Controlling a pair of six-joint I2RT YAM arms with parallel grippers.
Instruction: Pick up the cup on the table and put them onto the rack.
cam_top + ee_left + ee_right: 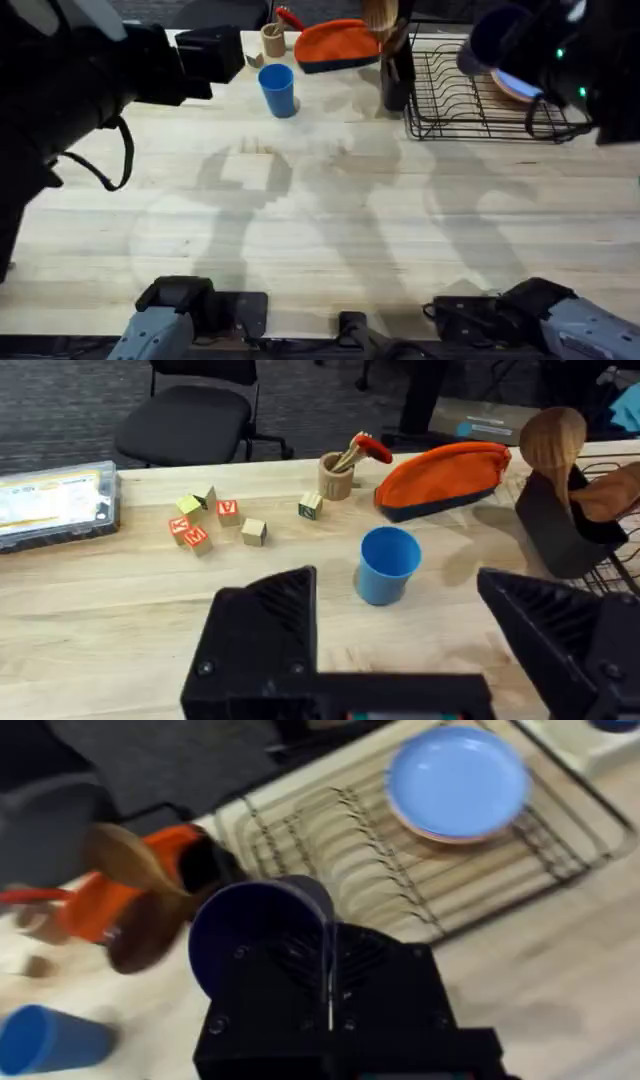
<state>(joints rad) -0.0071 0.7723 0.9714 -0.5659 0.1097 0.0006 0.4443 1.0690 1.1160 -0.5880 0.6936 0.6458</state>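
Bright blue smooth plastic tumbler (278, 90) stands upright and open-mouthed at the upper middle of the overhead frame, on the pale wood-grain table (320, 220). In the left wrist view the same tumbler (387, 565) stands beyond the left gripper (410, 640), whose two black ribbed fingers (268, 625) are spread wide with nothing between them.

Up at the upper right of the overhead frame, the right gripper (510, 50) hangs over the black wire dish rack (470, 105). The right wrist view shows the dark navy-purple plastic tumbler (260, 935) pinched at its rim by the right gripper (330, 965), its round mouth facing the camera, above the rack's (400, 860) thin upright wire dividers. A light blue round plate (458, 780) lies flat in the rack on another plate.

Around the blue tumbler: an orange soft fabric pouch with a dark base (445, 478) behind it, a small tan wooden cup holding sticks (337, 475), and scattered little wooden letter blocks (215, 520) to the left. A dark utensil holder with wooden spoons (565, 510) stands just beside the rack's edge.
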